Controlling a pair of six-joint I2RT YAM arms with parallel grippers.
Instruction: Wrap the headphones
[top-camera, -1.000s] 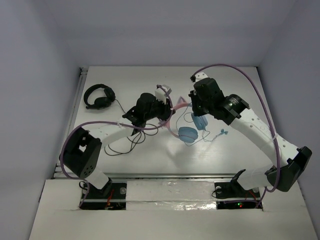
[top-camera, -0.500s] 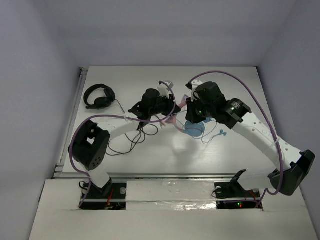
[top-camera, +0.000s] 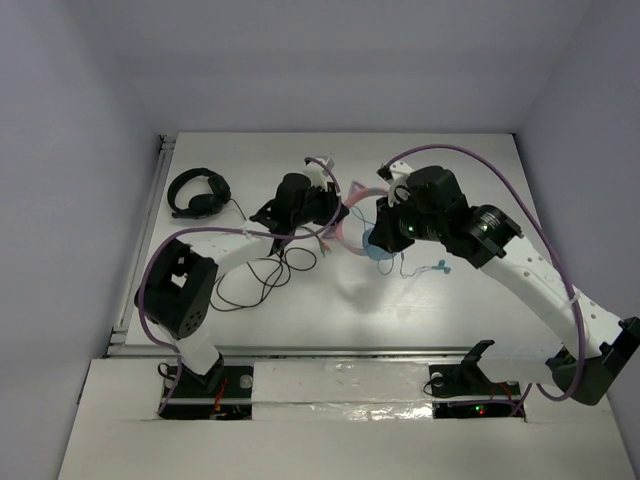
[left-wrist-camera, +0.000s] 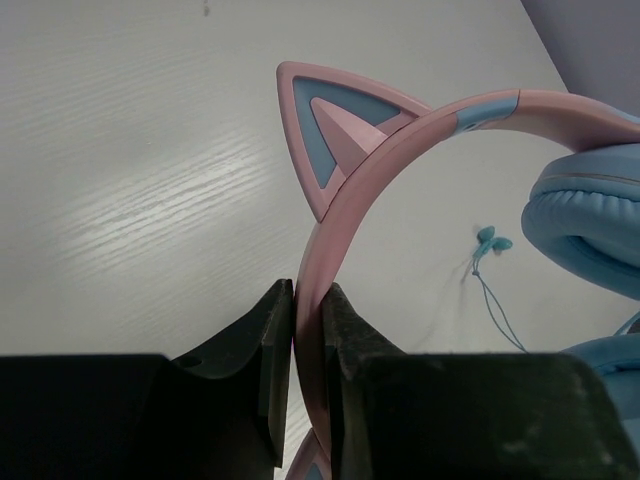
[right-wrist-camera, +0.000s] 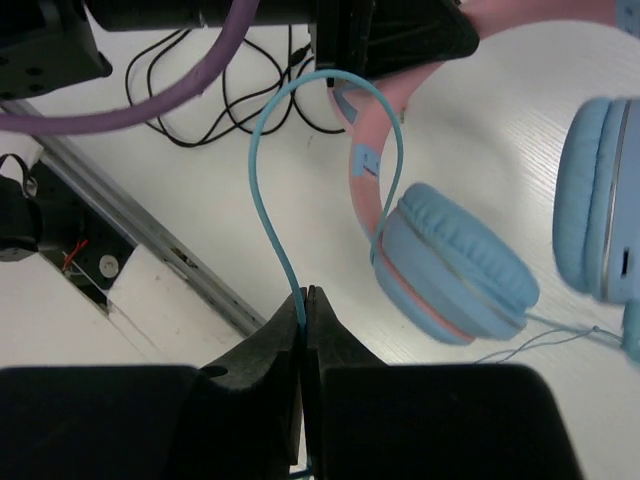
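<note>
Since a second ago the right arm has swung left toward the middle of the counter (top-camera: 300, 330), and the headphones (top-camera: 358, 205) have shifted from their spot nearer the arms to a place farther back, between the two claws. From above, the left claw (top-camera: 335, 208) meets the pink headband from the left, and the right claw (top-camera: 386, 236) sits just beside the blue earcups on the right. The black headphones (top-camera: 198, 192) lie well apart at the far left, and their black cable (top-camera: 262, 282) loops across the counter under the left arm. In the left wrist view, the left claw (left-wrist-camera: 307, 300) is clamped on the headphones (left-wrist-camera: 335, 135), both fingers pressed flat against the thin pink band just below a cat ear. A blue earcup (left-wrist-camera: 590, 225) bulges in at the right, and a small blue plug (left-wrist-camera: 490, 240) lies on the counter (left-wrist-camera: 130, 150) beyond. In the right wrist view, the right claw (right-wrist-camera: 303, 300) is pinched tight on the blue cable (right-wrist-camera: 268, 190), which rises from the fingertips in a tall arch and comes down by the headband. The headphones (right-wrist-camera: 455, 265) hang to the right of it, with one earcup facing the camera and the other at the frame's edge. The left claw (right-wrist-camera: 390, 40) grips the band at the top, with a purple hose (right-wrist-camera: 190, 95) and the black cable (right-wrist-camera: 225, 110) to its left.
</note>
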